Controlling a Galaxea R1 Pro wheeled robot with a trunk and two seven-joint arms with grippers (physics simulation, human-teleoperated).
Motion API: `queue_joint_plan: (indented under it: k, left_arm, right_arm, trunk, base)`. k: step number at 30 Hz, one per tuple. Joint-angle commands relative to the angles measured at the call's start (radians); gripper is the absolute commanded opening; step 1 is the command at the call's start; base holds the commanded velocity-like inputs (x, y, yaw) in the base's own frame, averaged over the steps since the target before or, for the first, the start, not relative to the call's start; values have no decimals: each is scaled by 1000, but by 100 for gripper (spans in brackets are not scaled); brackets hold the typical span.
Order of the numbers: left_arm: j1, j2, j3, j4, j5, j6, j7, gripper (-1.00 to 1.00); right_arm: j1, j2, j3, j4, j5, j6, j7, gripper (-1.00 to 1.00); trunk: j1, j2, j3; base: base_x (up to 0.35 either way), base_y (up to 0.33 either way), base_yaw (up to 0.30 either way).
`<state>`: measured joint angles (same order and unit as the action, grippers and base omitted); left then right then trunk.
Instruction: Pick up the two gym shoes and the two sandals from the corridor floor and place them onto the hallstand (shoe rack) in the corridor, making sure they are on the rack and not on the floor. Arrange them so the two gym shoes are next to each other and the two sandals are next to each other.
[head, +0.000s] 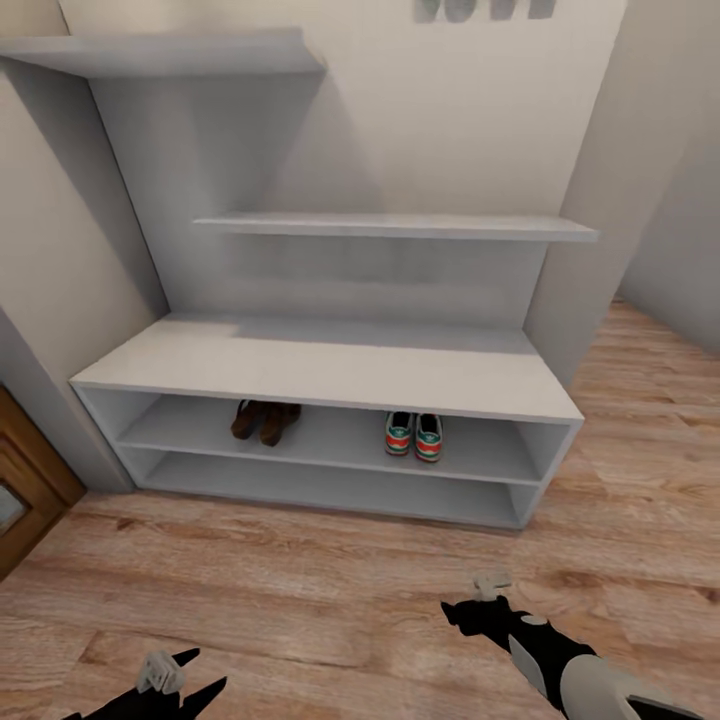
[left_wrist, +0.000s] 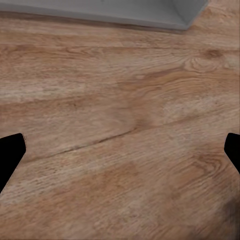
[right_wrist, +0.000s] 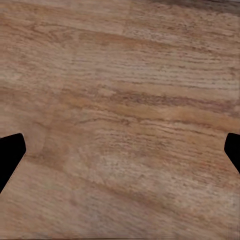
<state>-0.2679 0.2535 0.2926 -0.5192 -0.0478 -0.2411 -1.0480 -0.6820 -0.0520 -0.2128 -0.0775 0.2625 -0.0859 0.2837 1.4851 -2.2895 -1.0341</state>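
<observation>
You are facing the hallstand (head: 330, 365). Both gym shoes (head: 414, 436), cream with green stripes and red-orange accents, are sitting side by side on its upper low shelf; the brown sandals (head: 263, 420) are touching each other further left. They are likely light and soft-sided, best gripped at the heel or collar. Your left gripper (left_wrist: 120, 150) and right gripper (right_wrist: 120, 150) are hanging spread apart, empty, over the corridor floor (head: 300, 590).

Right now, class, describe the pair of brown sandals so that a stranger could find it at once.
Find the pale grey-white hallstand bench against the wall. On its upper open shelf stand two pairs; the brown leather sandals are the left pair, side by side. They are dark and plain, unlike the cream gym shoes with green and red-orange accents to their right.
</observation>
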Motion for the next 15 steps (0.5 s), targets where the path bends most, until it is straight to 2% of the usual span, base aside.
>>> queue_joint_plan:
  k: [1, 5, 6, 12, 13, 15]
  left_arm:
    - [-1, 0, 5, 2, -5, -4, 12, 100]
    - [0, 0, 14, 4, -5, -4, 20, 100]
    - [1, 1, 55, 5, -6, -3, 24, 100]
    - [1, 0, 114, 6, -9, -3, 28, 100]
    - [1, 0, 141, 12, -11, -3, 49, 100]
    - [2, 0, 146, 21, -11, -3, 66, 100]
  right_arm:
    - [19, -4, -8, 1, 22, -15, 24, 100]
    - [38, -8, -8, 1, 60, -22, 32, 100]
    - [68, -12, -9, 1, 123, -25, 36, 100]
    - [105, -16, -9, 0, 158, -33, 36, 100]
    - [133, -22, -10, 0, 166, -71, 36, 100]
    - [142, -25, -10, 0, 167, -92, 36, 100]
  trunk:
    - [-4, 7, 2]
    - [-19, 35, 15]
    - [-23, 42, 18]
    - [-46, 84, 37]
    - [-50, 91, 40]
    - [-58, 105, 46]
  base:
    - [0, 0, 0]
    - [0, 0, 0]
    - [0, 0, 0]
    - [0, 0, 0]
    - [0, 0, 0]
    - [0, 0, 0]
